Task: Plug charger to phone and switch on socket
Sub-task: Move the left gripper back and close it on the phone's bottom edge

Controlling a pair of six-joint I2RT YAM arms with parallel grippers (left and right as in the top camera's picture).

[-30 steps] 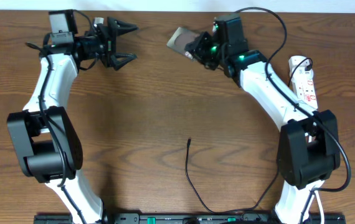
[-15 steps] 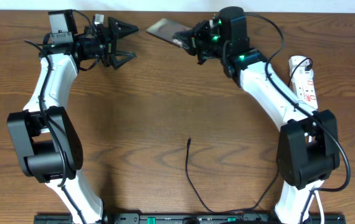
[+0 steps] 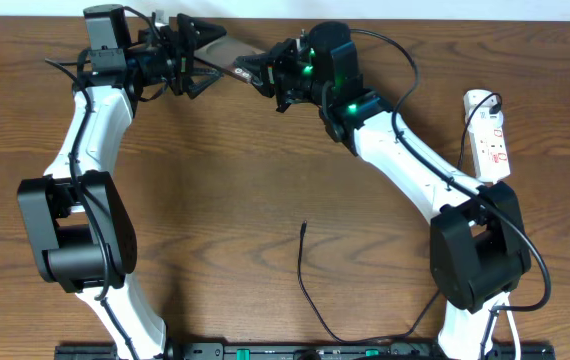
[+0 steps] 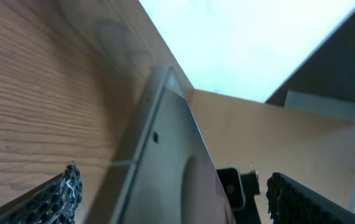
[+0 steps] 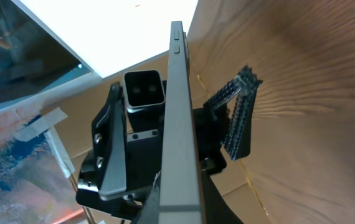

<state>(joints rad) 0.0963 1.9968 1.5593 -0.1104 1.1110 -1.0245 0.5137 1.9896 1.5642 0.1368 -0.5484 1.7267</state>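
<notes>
phone clamped in right end effector; left end effector spread around it.

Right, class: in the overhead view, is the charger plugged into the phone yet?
No, the charger lies loose on the table, its tip well apart from the phone.

Brown wood-grain table, grain running side to side. 1 black rail with green marks lies along its near edge. Right wrist view: bright white panel above, 1 pale tape strip, blue-and-orange picture at left.
</notes>
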